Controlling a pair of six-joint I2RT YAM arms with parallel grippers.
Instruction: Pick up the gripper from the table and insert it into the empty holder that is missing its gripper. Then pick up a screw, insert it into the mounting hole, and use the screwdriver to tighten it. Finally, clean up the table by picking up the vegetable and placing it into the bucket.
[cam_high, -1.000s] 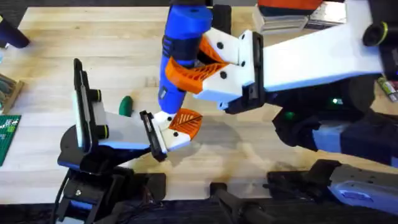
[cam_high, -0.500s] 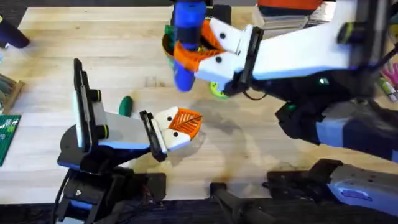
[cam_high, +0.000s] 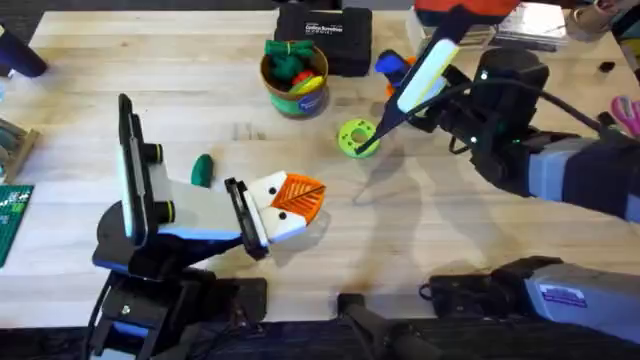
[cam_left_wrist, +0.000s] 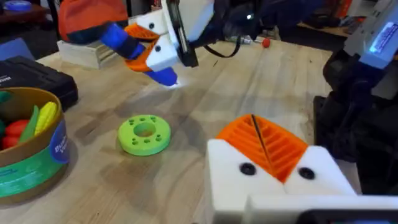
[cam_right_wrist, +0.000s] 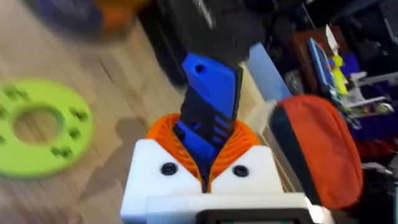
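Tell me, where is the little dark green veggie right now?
In the overhead view the vegetable lies on the table, left of middle, beside the left arm and apart from the bucket farther back.

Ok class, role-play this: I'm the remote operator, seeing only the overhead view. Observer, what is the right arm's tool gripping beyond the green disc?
Observer: The right wrist view shows the right tool shut on the chunky bright blue cylindrical screwdriver.
Operator: And the left tool?
Observer: In the left wrist view its orange ribbed pads are pressed together, with nothing between them.
Operator: And the bright green ring-shaped disc?
Observer: It lies flat on the table, small holes ringing its central opening.
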